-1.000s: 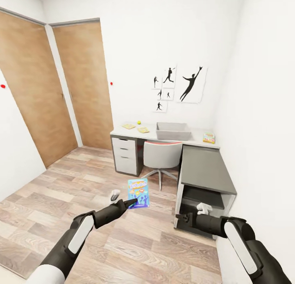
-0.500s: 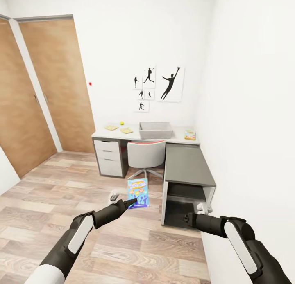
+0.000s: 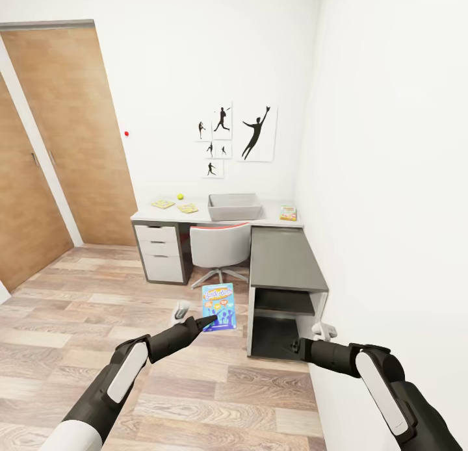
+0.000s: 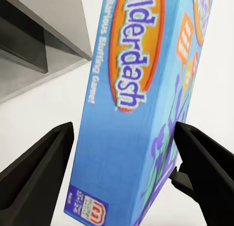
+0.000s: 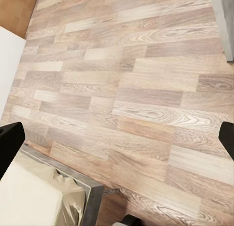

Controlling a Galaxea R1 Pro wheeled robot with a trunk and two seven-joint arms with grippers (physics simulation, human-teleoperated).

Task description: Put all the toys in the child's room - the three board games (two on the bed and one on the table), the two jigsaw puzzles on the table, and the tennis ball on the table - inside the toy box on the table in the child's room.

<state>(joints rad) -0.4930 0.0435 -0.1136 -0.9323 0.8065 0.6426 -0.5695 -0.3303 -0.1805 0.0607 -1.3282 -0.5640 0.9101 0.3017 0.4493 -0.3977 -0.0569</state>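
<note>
Wood-plank floor point(image 3: 78, 321) runs up to the L-shaped table point(image 3: 286, 259) in the corner. On its pale top sit the grey toy box point(image 3: 234, 206), a board game point(image 3: 288, 212) near the wall, two jigsaw puzzles point(image 3: 174, 206) and the tennis ball point(image 3: 180, 196). The left gripper point(image 3: 195, 322) grips the blue board game point(image 4: 141, 104) — fingers against both faces. The right gripper point(image 3: 318, 333) — spread wide, holding nothing.

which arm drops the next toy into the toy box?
Left, probably. The left hand already grips the blue board game; the right hand is empty. The toy box sits ahead on the table.
</note>
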